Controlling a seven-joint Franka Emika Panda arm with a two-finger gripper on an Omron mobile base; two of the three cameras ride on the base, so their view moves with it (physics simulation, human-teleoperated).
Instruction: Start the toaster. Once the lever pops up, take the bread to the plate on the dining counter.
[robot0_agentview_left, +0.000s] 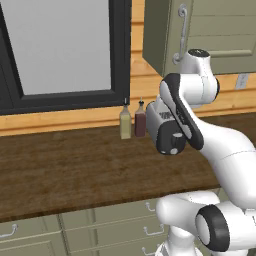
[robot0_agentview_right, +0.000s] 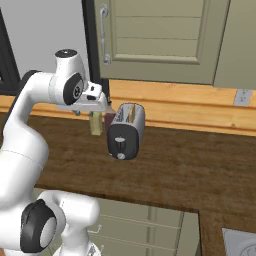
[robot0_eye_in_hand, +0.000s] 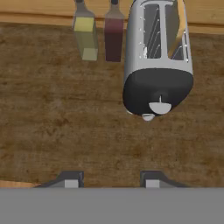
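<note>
Toaster (robot0_agentview_right: 126, 131) stands on a dark wood-grain counter (robot0_agentview_right: 190, 165), toward the far edge near the wooden backsplash, its dark end face with lever and knob turned toward the robot. In the hand view the toaster (robot0_eye_in_hand: 157, 61) shows two slots on top; a tan slice of bread (robot0_eye_in_hand: 177, 30) sits in the right-hand slot, mostly sunk in. In the left base view the toaster (robot0_agentview_left: 167, 127) is partly covered by the arm.

Just left of the toaster, two condiment bottles stand side by side against the backsplash: a dark red bottle (robot0_eye_in_hand: 113, 37) nearest it, a yellowish bottle (robot0_eye_in_hand: 85, 35) further left. Apart from the toaster, not touching it.

Gripper (robot0_eye_in_hand: 108, 180): the two finger tips stand spread, nothing between them, above bare counter on the near side of the toaster. No contact with the lever.

Above the counter: green cabinet door with a metal handle (robot0_agentview_right: 104, 35); dark-framed window (robot0_agentview_left: 60, 50) to the left. Wall outlet (robot0_agentview_right: 242, 97) at far right.
</note>
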